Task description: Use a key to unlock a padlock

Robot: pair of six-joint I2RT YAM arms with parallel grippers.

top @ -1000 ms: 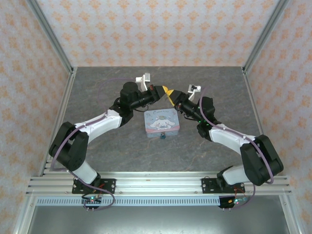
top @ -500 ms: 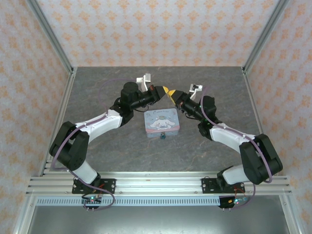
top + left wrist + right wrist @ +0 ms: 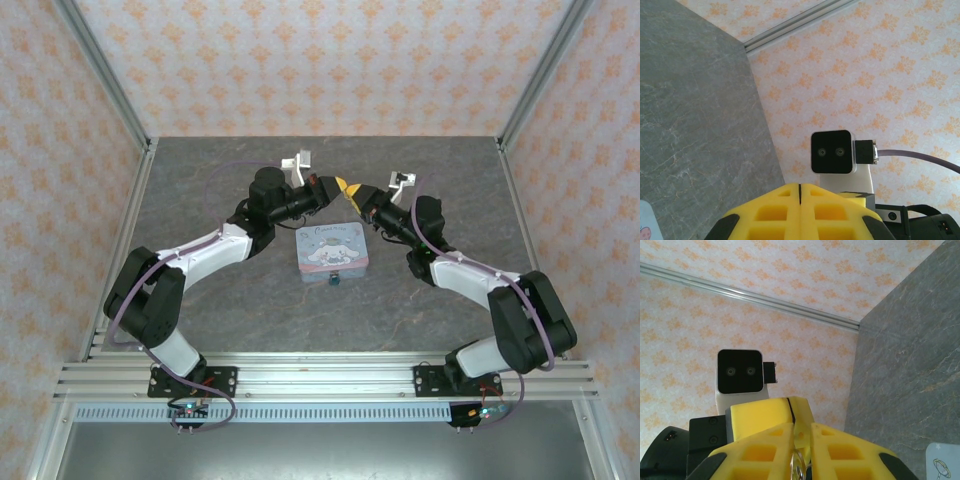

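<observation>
1. The right gripper (image 3: 801, 434), its jaws narrowed within the past second, is closing on a thin metal loop, apparently the key (image 3: 799, 463), at the tips of the left gripper (image 3: 800, 187), which is pressed tight.
2. A handover looks under way, while the padlock (image 3: 332, 279) waits at the near edge of the box (image 3: 332, 248).
3. Bare table (image 3: 480, 200) all round, walls well apart.

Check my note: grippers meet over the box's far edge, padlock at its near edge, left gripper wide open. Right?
No. The left gripper is shut: the left wrist view shows its yellow pads pressed together. The rest holds: in the top view it meets the right gripper over the far edge of the box, with the padlock at the near edge.
</observation>
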